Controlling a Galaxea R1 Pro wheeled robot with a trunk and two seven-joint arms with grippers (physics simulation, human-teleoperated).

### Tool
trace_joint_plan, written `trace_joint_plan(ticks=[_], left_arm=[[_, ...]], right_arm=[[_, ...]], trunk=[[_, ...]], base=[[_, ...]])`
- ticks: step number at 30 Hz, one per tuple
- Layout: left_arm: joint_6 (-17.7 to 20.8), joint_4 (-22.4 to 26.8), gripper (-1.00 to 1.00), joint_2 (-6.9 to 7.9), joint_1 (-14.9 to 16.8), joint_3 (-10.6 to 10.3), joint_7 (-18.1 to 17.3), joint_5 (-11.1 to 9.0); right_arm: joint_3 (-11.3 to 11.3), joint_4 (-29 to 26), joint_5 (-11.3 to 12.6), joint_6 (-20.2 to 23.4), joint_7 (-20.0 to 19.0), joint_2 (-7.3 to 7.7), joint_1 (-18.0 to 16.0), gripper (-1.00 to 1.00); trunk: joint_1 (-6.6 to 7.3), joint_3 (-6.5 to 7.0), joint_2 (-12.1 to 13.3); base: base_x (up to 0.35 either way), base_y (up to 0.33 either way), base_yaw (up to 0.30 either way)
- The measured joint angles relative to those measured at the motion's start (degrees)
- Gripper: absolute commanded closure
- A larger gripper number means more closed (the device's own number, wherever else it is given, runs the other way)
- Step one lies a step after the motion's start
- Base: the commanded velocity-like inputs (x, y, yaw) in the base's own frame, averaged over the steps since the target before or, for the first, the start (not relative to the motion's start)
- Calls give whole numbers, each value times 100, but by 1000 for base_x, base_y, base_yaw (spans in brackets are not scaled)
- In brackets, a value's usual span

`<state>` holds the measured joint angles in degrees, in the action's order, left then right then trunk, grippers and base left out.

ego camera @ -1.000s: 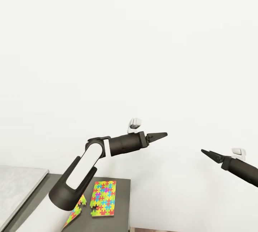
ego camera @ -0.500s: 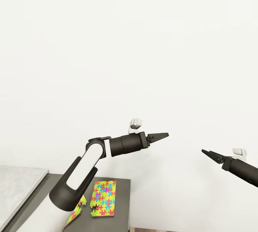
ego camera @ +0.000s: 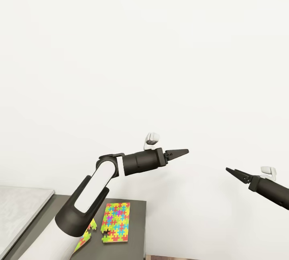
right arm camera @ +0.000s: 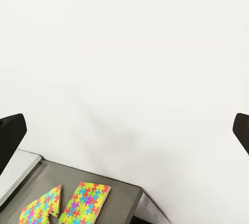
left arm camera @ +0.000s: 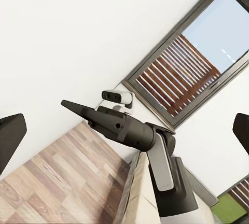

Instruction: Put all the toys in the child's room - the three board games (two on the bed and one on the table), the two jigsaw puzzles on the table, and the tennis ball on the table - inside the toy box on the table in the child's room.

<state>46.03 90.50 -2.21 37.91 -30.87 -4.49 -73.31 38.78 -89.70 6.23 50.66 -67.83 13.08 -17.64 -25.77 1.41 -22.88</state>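
Observation:
Two bright multicoloured jigsaw puzzles lie on a dark grey table point(ego camera: 136, 228) at the lower left. One puzzle point(ego camera: 116, 216) lies flat in full view; the other point(ego camera: 86, 236) is partly hidden behind my left arm. Both also show in the right wrist view, the flat puzzle point(right arm camera: 85, 201) and its neighbour point(right arm camera: 39, 208). My left gripper point(ego camera: 184, 151) hangs in the air above and to the right of the table, open and holding nothing. My right gripper point(ego camera: 230, 171) hovers further right, open and holding nothing. The toy box, board games and tennis ball are out of view.
A blank white wall lies straight ahead. A pale grey slab point(ego camera: 20, 208) adjoins the table's left side. The left wrist view shows my right arm point(left arm camera: 124, 130), a slatted window point(left arm camera: 192, 63) and wooden floor point(left arm camera: 62, 172).
The left gripper has edged slightly to the right. Nothing else has visibly moved.

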Motion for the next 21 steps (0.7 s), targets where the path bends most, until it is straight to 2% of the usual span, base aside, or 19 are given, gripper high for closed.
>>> trace_joint_plan(ticks=[14, 19, 21], left_arm=[[-6, -14, -100, 69, -32, 22, 61, 8], [-11, -14, -100, 194, -169, 63, 194, 4], [-12, -8, -100, 311, -302, 160, 302, 19]], right_arm=[[-7, 79, -18, -11, 35, -5, 0, -100], [-68, 185, -34, -17, 49, -15, -4, -100], [-180, 242, -40, -29, 52, -33, -1, -100]], trunk=[[0, 0, 0], [0, 0, 0], [0, 0, 1]], base=[[0, 0, 0], [0, 0, 4], [0, 0, 12]])
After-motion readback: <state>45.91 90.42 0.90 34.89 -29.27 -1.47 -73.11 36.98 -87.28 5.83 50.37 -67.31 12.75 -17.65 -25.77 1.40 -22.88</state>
